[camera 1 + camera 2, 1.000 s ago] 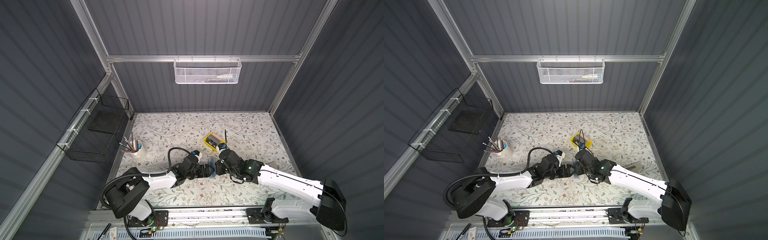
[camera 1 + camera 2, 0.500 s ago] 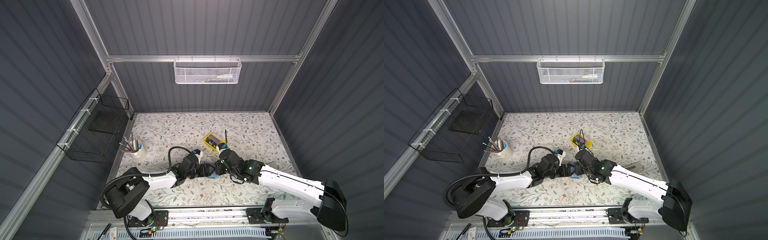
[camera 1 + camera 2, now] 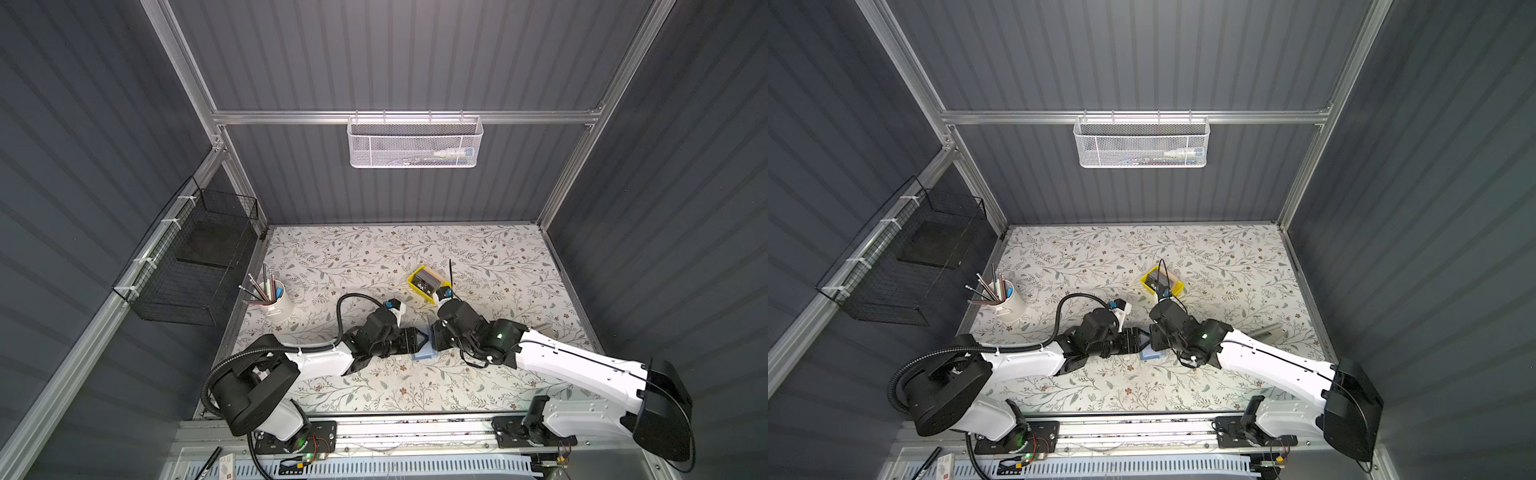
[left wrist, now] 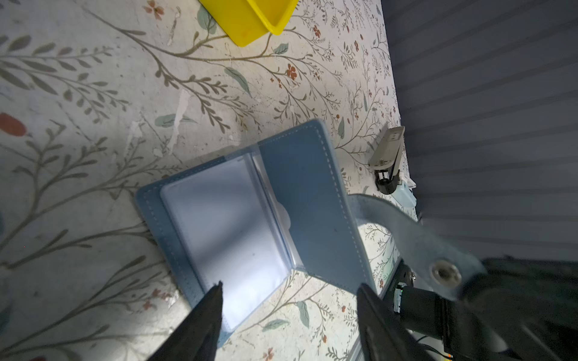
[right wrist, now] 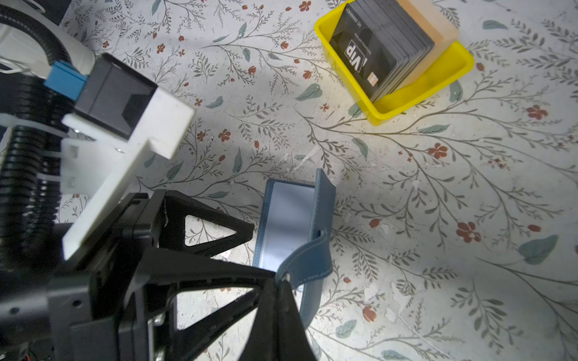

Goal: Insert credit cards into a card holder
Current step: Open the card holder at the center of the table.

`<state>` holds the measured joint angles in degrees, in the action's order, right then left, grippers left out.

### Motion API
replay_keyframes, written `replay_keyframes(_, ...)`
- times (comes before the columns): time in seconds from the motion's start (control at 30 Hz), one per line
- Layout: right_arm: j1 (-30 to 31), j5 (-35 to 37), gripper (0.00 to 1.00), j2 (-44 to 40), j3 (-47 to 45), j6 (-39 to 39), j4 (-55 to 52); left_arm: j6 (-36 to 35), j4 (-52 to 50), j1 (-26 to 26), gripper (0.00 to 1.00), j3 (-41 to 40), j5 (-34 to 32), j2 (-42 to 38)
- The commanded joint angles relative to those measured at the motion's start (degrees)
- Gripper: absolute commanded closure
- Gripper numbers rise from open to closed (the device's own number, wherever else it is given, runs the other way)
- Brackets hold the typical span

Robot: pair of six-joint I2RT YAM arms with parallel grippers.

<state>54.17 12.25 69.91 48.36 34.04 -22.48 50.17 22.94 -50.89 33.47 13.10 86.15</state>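
Four entries for you, operator.
Card holder (image 4: pixel 237 218): blue, lying open on the floral surface (image 5: pixel 438 187) between your two arms, clear sleeve facing up, one cover raised.
Right tool (image 5: pixel 278 283): clamped on the strap (image 5: pixel 308 259) of that raised cover.
Left tool (image 4: pixel 289 286): jaws apart, tips at the holder's edge, gripping nothing.
Credit cards (image 5: pixel 381 47): black with white "VIP" lettering, stacked in a yellow tray (image 5: pixel 419 97) farther back on the surface, well apart from the holder.
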Motion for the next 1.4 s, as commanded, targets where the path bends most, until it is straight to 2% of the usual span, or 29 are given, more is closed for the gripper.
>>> replay_keyframes(0.0, 0.3, 1.9, 1.00, 0.5, 1.5, 0.0, -2.1, -0.3, -2.7, 0.2, 0.32, 1.1, -1.2, 0.5)
replay_keyframes(0.1, 0.3, 3.6, 1.00, 1.2, 1.5, 0.1, -3.8, 0.5, -5.1, 0.4, 0.32, 1.0, -3.3, 0.1)
replay_keyframes(0.43, 0.1, 7.1, 1.00, 2.7, -3.0, 1.5, -5.7, 1.1, -5.5, 1.2, 0.32, 0.1, -3.4, -0.3)
replay_keyframes(0.77, -0.9, 6.3, 1.00, 2.5, -7.1, 1.9, -2.5, 0.9, -1.0, 3.1, 0.30, 1.1, -0.5, 4.1)
replay_keyframes(1.0, -1.9, 5.7, 1.00, 2.3, -9.1, 2.1, -1.6, 0.0, -0.6, 3.7, 0.30, 1.7, 0.9, 4.5)
replay_keyframes(1.17, -2.6, 4.7, 1.00, 2.8, -11.1, 2.0, -0.1, -0.1, 3.8, 4.2, 0.30, 0.8, 4.5, 4.9)
replay_keyframes(1.37, -3.1, 4.2, 1.00, 2.9, -12.5, 2.3, 1.9, 0.1, 5.1, 4.7, 0.38, 1.6, 5.4, 7.2)
